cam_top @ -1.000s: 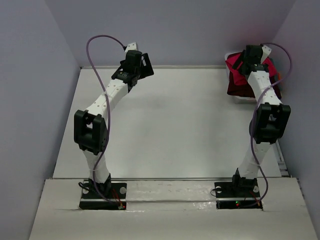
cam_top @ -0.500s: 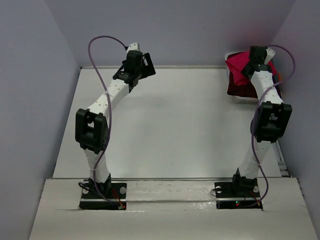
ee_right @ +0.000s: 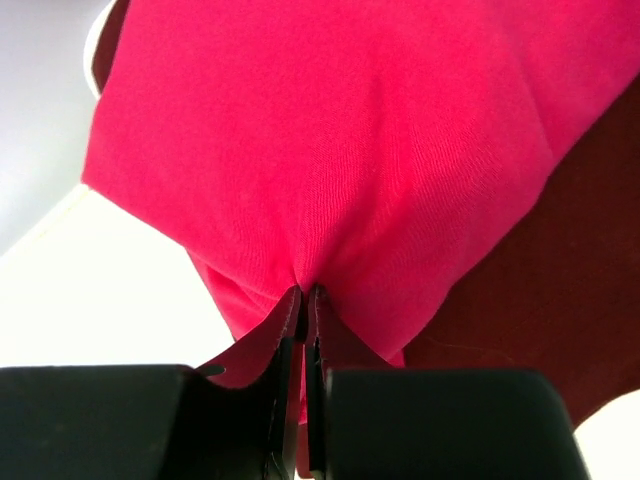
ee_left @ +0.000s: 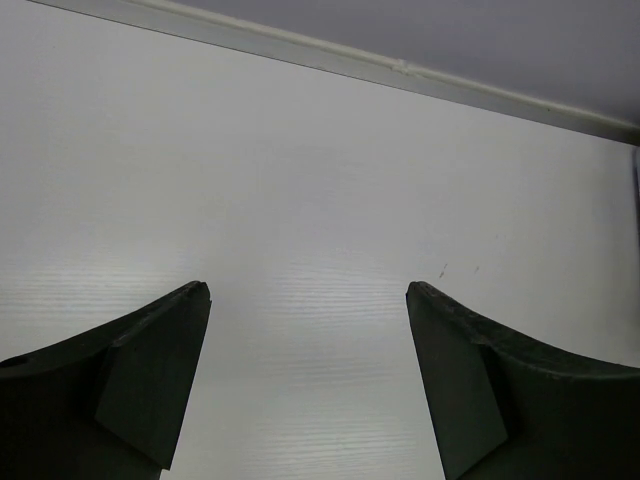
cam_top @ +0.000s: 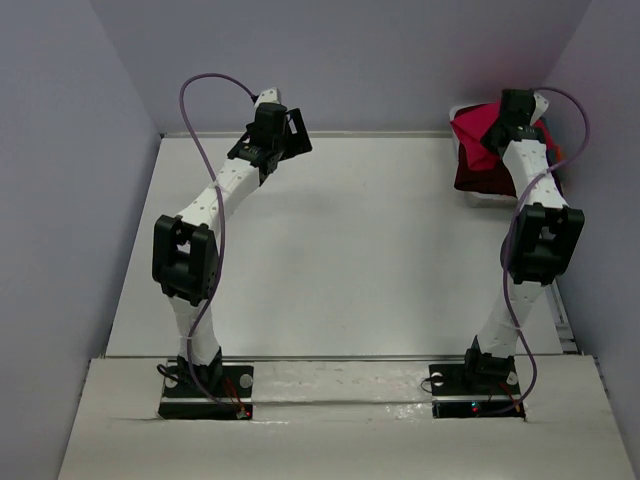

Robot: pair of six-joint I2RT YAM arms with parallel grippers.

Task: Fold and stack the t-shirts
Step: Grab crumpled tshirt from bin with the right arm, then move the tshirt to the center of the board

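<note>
A bright crimson-pink t-shirt (cam_top: 473, 128) lies bunched on a dark maroon garment (cam_top: 478, 178) at the table's far right corner. My right gripper (cam_top: 497, 132) sits on that pile. In the right wrist view its jaws are pinched together on a fold of the pink t-shirt (ee_right: 330, 160), which puckers into the right gripper (ee_right: 307, 292); the maroon cloth (ee_right: 560, 300) shows at the right. My left gripper (cam_top: 287, 128) hovers over the bare table at the far left, and in the left wrist view the left gripper (ee_left: 308, 290) stands wide open with nothing between its fingers.
The pile rests in a white tray (cam_top: 464, 110) against the back wall. Grey walls close in the white table (cam_top: 340, 260) at the back and both sides. A metal rail (cam_top: 340, 357) runs across the near edge by the arm bases.
My right gripper closed from wide open onto the pink t-shirt and shifted slightly toward the back right of the pile. The left arm barely moved.
</note>
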